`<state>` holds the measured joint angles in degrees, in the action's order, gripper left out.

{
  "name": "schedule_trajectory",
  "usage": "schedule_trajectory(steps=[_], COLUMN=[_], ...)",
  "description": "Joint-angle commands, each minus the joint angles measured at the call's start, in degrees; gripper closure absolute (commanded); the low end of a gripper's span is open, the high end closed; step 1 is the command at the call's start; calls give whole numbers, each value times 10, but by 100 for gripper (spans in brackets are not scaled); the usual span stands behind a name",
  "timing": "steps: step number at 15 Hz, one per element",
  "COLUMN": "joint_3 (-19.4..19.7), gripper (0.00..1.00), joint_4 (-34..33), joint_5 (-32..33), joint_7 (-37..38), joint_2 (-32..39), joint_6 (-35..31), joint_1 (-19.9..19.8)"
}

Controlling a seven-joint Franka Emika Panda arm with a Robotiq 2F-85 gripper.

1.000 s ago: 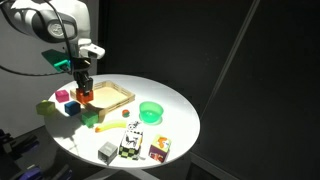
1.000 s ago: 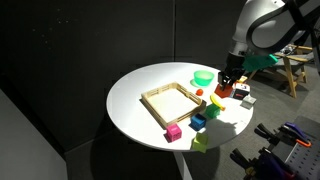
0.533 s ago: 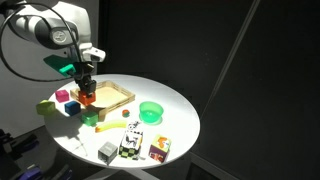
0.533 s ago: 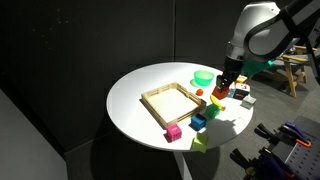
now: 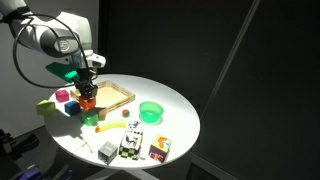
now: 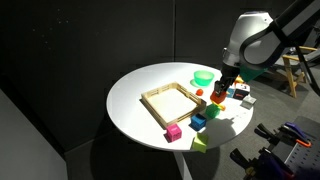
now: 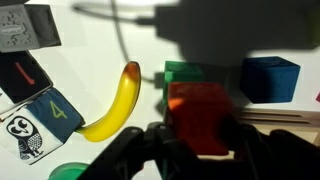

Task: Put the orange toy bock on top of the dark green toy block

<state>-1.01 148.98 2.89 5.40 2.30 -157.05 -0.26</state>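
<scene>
Sitting inside end effector [image 7: 201, 142]: orange block [image 7: 200, 112]

The claw [image 5: 87, 89] hangs over the round white table [image 5: 185, 125] with the orange block [image 5: 87, 99] between its fingers, just beside the wooden tray [image 5: 115, 96]. A green bowl [image 5: 151, 111] sits on the tray's other side. A magenta block [image 5: 62, 95] and a blue block [image 5: 71, 107] lie near the claw.

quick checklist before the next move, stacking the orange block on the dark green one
1. Orange block held in gripper: ok.
2. Dark green block in sight: ok, partly hidden behind the orange block.
3. Orange block centred over it: cannot tell.
4. Banana off the dark green block: ok, lying beside it.
5. Blue block apart from it: ok.
</scene>
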Motion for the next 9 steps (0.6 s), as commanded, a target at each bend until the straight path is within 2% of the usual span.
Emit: schedule_trajectory(steps=[1, 9], joint_3=[6, 15], gripper=[78, 78], joint_4=[-22, -50], joint_5=[15, 37], joint_7=[-11, -10], joint_2=[29, 77], joint_6=[-12, -16], joint_1=[3, 8])
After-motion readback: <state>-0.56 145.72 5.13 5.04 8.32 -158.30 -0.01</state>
